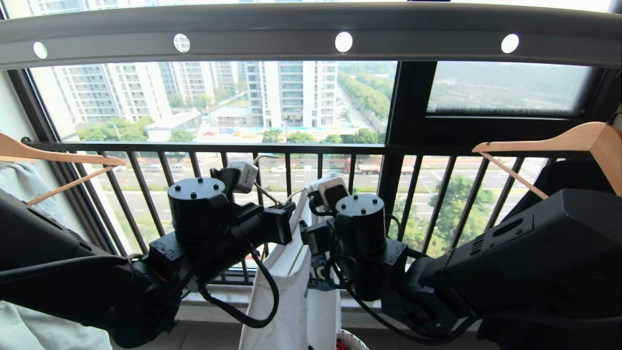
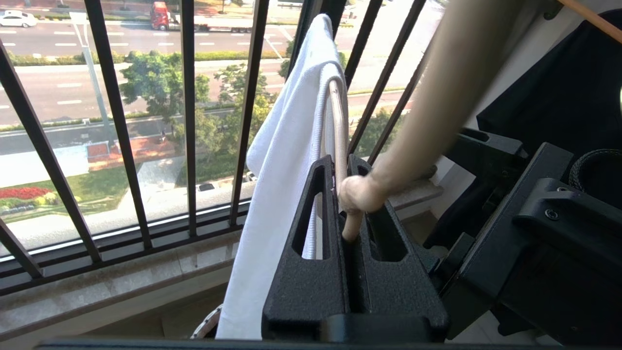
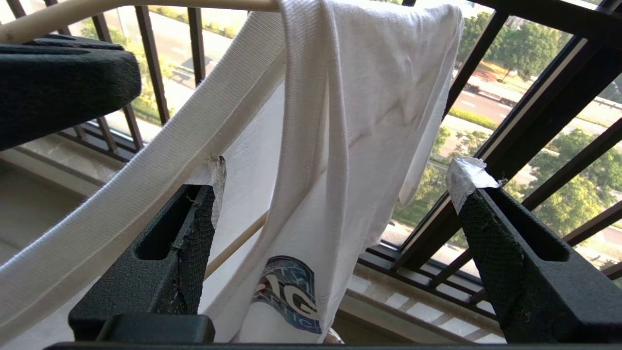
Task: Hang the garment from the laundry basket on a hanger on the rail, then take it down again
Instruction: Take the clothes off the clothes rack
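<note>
Clamped on the thin cream-white rod hanger point(image 2: 338, 127), the left gripper point(image 2: 346, 204) should hold level while the spread right gripper point(image 3: 340, 194) works the white graphic T-shirt's point(image 3: 350, 126) ribbed collar across it, below the grey holed rail point(image 1: 311, 29).

Left end effector point(image 2: 351, 194) clamped tight on cream hanger point(image 2: 338, 126) rod, w/ white T-shirt point(image 2: 282, 160) draped over it, hanging down beside the fingers point(image 2: 311, 262). Black window bars point(image 2: 187, 121) behind, street & trees beyond. Dark clothing point(image 2: 559, 97) at the side.
</note>
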### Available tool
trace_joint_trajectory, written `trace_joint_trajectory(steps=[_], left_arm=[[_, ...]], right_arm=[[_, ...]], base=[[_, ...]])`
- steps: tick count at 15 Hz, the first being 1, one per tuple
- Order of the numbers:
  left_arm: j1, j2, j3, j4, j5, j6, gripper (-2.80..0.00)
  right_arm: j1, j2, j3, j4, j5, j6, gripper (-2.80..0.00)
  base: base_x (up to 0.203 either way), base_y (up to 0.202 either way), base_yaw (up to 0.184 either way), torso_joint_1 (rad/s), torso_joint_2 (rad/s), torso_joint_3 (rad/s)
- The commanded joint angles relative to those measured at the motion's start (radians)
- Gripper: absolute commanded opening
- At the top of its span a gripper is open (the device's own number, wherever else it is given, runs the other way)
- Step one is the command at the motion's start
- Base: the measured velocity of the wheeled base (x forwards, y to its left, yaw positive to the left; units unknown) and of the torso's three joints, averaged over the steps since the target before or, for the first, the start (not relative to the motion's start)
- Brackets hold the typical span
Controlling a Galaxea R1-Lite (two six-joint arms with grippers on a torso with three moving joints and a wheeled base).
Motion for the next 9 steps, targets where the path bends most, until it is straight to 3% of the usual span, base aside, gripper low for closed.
trace_joint_trajectory(steps=[1, 9], left_arm=[[0.000, -0.006, -0.001, -0.006, 0.000, -0.002, -2.80], [0.000, 0.003, 0.002, -0.006, 0.000, -0.002, -2.80]], right_arm=[[-0.016, 0.008, -0.009, -0.003, -0.002, -0.006, 0.00], [-0.090, 0.059, -0.103, -0.008, -0.052, -0.013, 0.00]], base=[[0.000, 0.000, 0.000, 0.000, 0.00, 0.000], [0.000, 0.000, 0.000, 0.000, 0.00, 0.000]])
